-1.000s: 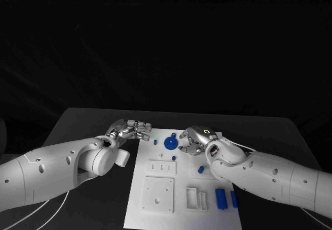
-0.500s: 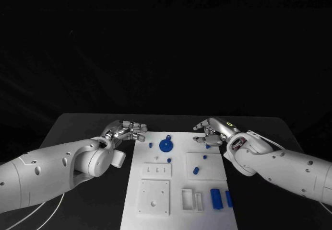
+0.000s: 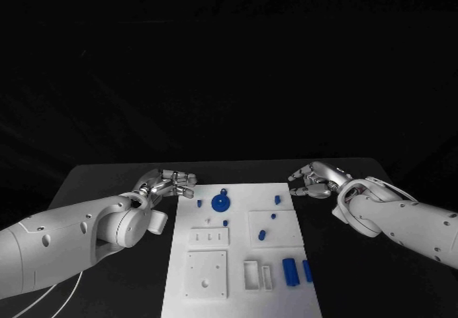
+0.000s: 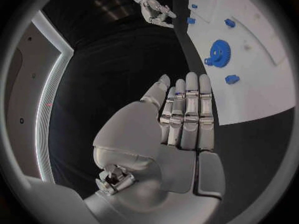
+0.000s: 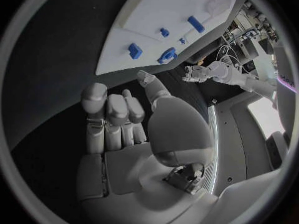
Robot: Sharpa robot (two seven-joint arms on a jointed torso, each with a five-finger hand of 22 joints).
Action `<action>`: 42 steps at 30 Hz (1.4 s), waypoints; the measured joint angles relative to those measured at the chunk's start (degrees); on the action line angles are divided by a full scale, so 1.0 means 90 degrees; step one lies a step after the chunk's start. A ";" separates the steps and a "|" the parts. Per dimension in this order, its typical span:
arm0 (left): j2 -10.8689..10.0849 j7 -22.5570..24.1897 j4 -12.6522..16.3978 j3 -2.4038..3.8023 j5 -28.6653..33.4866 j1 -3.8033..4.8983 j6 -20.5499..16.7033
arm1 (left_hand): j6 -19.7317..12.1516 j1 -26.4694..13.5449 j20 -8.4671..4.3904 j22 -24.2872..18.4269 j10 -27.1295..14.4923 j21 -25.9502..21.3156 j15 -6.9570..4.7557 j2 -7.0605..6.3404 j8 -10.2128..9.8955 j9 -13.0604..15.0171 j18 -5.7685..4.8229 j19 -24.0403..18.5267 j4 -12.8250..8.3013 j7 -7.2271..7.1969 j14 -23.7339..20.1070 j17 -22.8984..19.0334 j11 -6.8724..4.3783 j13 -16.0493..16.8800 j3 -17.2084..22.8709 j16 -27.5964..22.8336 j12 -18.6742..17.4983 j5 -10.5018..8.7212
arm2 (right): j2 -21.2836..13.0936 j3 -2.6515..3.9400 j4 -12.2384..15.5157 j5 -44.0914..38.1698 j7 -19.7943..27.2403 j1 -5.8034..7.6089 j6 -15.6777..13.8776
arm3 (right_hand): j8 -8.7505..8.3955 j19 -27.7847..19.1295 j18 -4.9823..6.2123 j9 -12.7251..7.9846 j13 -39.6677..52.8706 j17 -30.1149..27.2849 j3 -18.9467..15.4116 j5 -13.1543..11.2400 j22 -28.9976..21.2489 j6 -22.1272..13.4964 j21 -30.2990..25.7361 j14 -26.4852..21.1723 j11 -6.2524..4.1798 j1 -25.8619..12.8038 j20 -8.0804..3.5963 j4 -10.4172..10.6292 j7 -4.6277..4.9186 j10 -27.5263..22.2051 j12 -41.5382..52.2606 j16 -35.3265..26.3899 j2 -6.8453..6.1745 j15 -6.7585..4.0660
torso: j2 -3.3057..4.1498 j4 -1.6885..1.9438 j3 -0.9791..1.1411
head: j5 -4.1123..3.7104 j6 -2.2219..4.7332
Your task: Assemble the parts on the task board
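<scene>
The white task board (image 3: 239, 255) lies in the middle of the black table. A blue gear (image 3: 222, 202) sits near its far end, with small blue pieces (image 3: 278, 199) around it and two blue blocks (image 3: 290, 271) near the front right. My left hand (image 3: 170, 182) hovers over the table just off the board's far left corner, fingers stretched out, holding nothing. In the left wrist view the left hand (image 4: 181, 124) points toward the gear (image 4: 218, 52). My right hand (image 3: 320, 179) hangs off the far right corner, empty, its fingers (image 5: 106, 114) loosely bent.
Raised white fixtures stand on the board: a plate with slots (image 3: 215, 235), a square plate (image 3: 209, 271) and two narrow pockets (image 3: 257, 275). Black tabletop (image 3: 105, 182) runs along both sides of the board.
My right hand has drawn back from above the board's far part to the table beyond its right edge. The left hand has stayed about where it was. The camera has shifted.
</scene>
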 measured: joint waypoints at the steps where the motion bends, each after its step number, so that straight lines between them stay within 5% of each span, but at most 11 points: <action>1: 0.0002 0.0000 -0.0005 0.0000 0.0000 -0.0002 0.0002 | 0.0000 0.0000 0.0000 0.0010 0.0000 0.0000 0.0000 0.0000 0.0000 0.0000 0.0000 0.0000 0.0000 0.0000 0.0000 0.0000 0.0000 0.0000 0.0000 0.0000 0.0000 0.0000 | 0.0000 0.0000 -0.0039 0.0018 0.0025 -0.0006 0.0033 | 0.0000 0.0000 0.0000 0.0000 -0.0005 0.0000 0.0000 0.0000 0.0000 0.0000 0.0000 0.0000 -0.0010 0.0000 0.0000 0.0000 0.0000 -0.0010 -0.0007 0.0000 0.0000 0.0000 | -0.0001 -0.0004 0.0007 | -0.0004 -0.0001; 24: 0.0020 0.0006 0.0027 0.0000 -0.0002 -0.0036 0.0046 | 0.0000 0.0000 0.0000 0.0069 -0.0069 0.0000 0.0000 0.0000 0.0000 -0.0002 0.0000 -0.0001 0.0000 0.0000 0.0000 0.0001 0.0022 0.0000 0.0000 0.0000 0.0000 0.0000 | 0.0600 -0.0009 -0.0777 -0.0094 0.0148 -0.0253 0.0306 | 0.0000 0.0000 0.0000 0.0000 -0.0055 -0.0031 -0.0167 -0.0189 0.0000 -0.0281 -0.0136 -0.0023 0.0035 0.0076 0.0000 -0.0078 0.0051 -0.0055 -0.0044 -0.0039 0.0075 0.0021 | 0.0088 0.0013 0.0107 | -0.0089 -0.0059; 42: -0.0028 0.0006 0.0102 0.0002 -0.0014 -0.0036 0.0057 | 0.0000 0.0000 0.0000 0.0087 -0.0069 0.0000 0.0000 0.0000 0.0000 -0.0003 0.0000 -0.0001 0.0000 0.0000 0.0000 0.0001 0.0022 0.0000 0.0000 0.0000 0.0000 0.0000 | 0.0761 -0.0007 -0.0826 -0.0166 0.0174 -0.0327 0.0359 | -0.0034 0.0000 0.0000 -0.0010 -0.0035 0.0011 0.0014 -0.0305 0.0000 -0.0017 -0.0131 -0.0023 0.0012 -0.0054 0.0000 -0.0218 0.0006 -0.0077 -0.0027 -0.0039 0.0204 0.0021 | 0.0118 0.0024 0.0120 | -0.0095 -0.0125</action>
